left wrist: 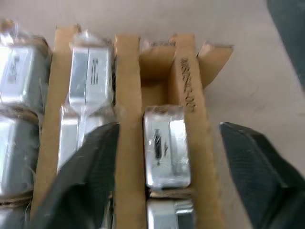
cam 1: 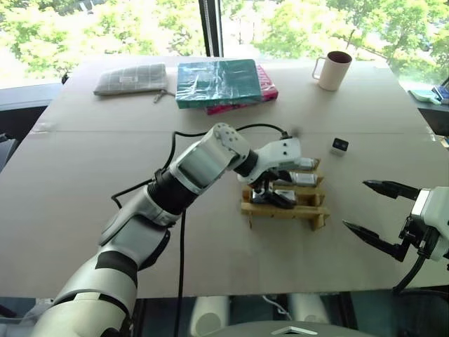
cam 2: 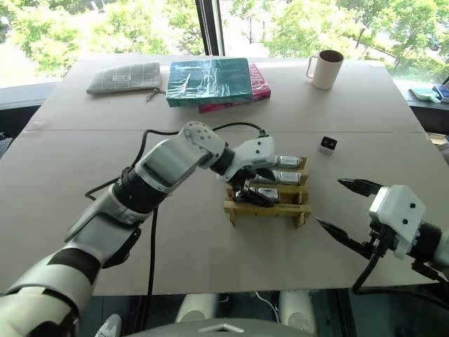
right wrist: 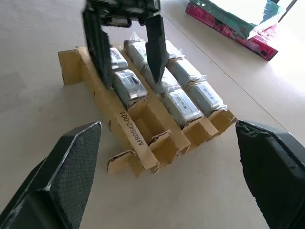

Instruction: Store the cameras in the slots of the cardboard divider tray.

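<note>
Left gripper [right wrist: 125, 47] spread wide, holding nothing, straddling a seated camera [left wrist: 167, 145]; we see one empty slot beyond it in the tray [right wrist: 138, 138]

cardboard divider tray [cam 1: 317, 217]: near row partly hidden behind left pincer [cam 1: 270, 194] | small black-and-white cube [cam 1: 340, 145]: too small to identify | blue items [cam 1: 431, 95]: cut by picture edge
</note>
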Robot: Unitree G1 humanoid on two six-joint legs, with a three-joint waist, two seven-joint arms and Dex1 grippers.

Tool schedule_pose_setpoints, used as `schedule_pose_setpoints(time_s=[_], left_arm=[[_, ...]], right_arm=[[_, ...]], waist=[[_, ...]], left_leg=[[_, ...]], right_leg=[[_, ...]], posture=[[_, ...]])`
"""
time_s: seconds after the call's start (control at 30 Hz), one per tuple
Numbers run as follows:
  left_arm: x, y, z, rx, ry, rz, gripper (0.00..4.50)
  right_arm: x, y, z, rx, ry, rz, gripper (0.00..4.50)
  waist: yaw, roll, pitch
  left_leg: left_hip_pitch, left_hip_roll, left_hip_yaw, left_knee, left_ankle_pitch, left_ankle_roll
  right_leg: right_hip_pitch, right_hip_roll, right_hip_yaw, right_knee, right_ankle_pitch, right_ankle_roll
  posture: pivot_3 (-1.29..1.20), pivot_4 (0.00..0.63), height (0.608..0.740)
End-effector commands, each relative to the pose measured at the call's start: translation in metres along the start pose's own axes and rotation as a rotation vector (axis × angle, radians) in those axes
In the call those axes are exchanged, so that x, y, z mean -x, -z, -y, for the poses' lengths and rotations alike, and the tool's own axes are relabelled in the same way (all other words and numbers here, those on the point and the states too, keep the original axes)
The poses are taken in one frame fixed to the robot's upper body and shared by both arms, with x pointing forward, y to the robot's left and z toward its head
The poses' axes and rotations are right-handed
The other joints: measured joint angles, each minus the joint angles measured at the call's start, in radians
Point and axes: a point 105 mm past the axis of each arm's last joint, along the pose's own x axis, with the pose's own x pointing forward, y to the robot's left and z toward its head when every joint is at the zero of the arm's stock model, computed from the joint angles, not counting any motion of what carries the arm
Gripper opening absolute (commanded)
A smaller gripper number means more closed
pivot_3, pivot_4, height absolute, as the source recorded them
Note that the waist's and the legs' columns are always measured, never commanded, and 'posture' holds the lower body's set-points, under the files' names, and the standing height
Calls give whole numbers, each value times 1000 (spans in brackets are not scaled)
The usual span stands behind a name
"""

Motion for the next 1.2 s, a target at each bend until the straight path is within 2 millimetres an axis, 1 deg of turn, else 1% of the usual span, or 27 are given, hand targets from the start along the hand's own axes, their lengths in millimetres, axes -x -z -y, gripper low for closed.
schedule_pose_setpoints(time_s=[0.03, 0.1, 0.17, 0.2, 0.27, 0.3, 0.37, 0.4, 0.5, 0.53, 0.6, 0.67, 0.77, 0.87, 0.97, 1.2], left_arm=[[30, -41, -3, 59, -47, 184, 4395], [45, -49, -7, 113, -69, 264, 4395], [59, -52, -14, 158, -107, 340, 4395], [68, -52, -18, 192, -134, 389, 4395], [89, -47, -26, 146, -239, 562, 4395], [97, -39, -27, 129, -281, 595, 4395], [109, -18, -30, 127, -380, 632, 4395], [113, -9, -28, 149, -376, 650, 4395], [129, 21, -12, 180, -373, 730, 4395], [130, 33, -6, 159, -404, 709, 4395], [133, 54, 3, 126, -464, 678, 4395], [135, 65, 15, 111, -476, 663, 4395], [136, 78, 29, 86, -484, 645, 4395], [137, 86, 38, 94, -505, 644, 4395], [134, 92, 43, 94, -521, 625, 4395], [135, 86, 42, 75, -529, 647, 4395]], right_arm=[[-4, -9, 9, 27, 80, 28, 4500], [-9, -11, 13, 4, 106, 39, 4500], [-15, -10, 17, -27, 133, 34, 4500], [-18, -9, 23, -13, 174, 7, 4500], [-29, 3, 40, -23, 266, -89, 4500], [-35, 7, 47, -55, 288, -113, 4500], [-50, 14, 63, -158, 340, -123, 4500], [-57, 16, 69, -188, 361, -128, 4500], [-76, 25, 88, -292, 425, -141, 4500], [-81, 31, 96, -342, 459, -151, 4500], [-92, 39, 105, -386, 495, -166, 4500], [-99, 46, 115, -431, 559, -178, 4500], [-108, 55, 128, -506, 631, -185, 4500], [-119, 60, 135, -562, 659, -176, 4500], [-130, 65, 143, -554, 693, -183, 4500], [-150, 71, 157, -575, 748, -174, 4500]], waist=[[-1, 0, 0], [-3, 0, 0], [-5, 0, 0], [-6, 1, 0], [-9, 2, -1], [-16, 3, -2], [-19, 3, -2], [-24, 3, -2], [-25, 2, -1], [-23, 2, -1], [-23, 2, -1], [-23, 2, -1], [-18, 2, -1], [-20, 3, -1], [-26, 3, -1], [-33, 4, -1]], left_leg=[[0, 0, 0, 0, 0, 0], [0, 0, 0, 0, 0, 0], [1, 0, 0, 0, 0, 0], [1, 0, 0, 0, 0, 0], [1, 0, 1, 0, 0, 0], [3, 0, 2, 0, 0, 0], [5, 0, 4, 0, 0, 0], [5, 1, 5, 1, 0, 0], [5, 0, 5, 1, 0, 0], [4, 0, 6, 1, 0, 0], [4, 0, 6, 1, 0, 0], [4, 0, 8, 1, 0, 0], [3, 0, 9, 1, 0, 0], [3, 1, 9, 1, 0, 0], [4, 1, 9, 0, 0, 0], [4, 1, 10, 0, 0, 0]], right_leg=[[0, 0, 0, 0, 0, 0], [0, 0, 0, 1, 0, 0], [0, 0, 0, 1, 0, 0], [0, 0, 0, 1, 0, 1], [0, 0, 1, 3, 0, 0], [0, 0, 2, 3, 0, 0], [0, 0, 5, 6, 2, -3], [0, 0, 5, 7, 2, -3], [-3, 0, 5, 11, 2, -4], [-3, 0, 5, 11, 2, -4], [-3, 0, 6, 10, 2, -4], [-3, -1, 7, 10, 2, -4], [-4, -2, 6, 10, 2, -4], [-5, -1, 7, 11, 2, -4], [-5, -1, 7, 11, 3, -4], [-5, -1, 8, 12, 3, -4]], posture=[[0, 150, 740], [0, 150, 740], [0, 150, 740], [0, 150, 740], [0, 150, 740], [0, 150, 740], [0, 150, 740], [0, 150, 740], [0, 150, 740], [0, 150, 740], [0, 150, 740], [0, 150, 740], [0, 150, 740], [0, 150, 740], [0, 150, 740], [0, 150, 740]])
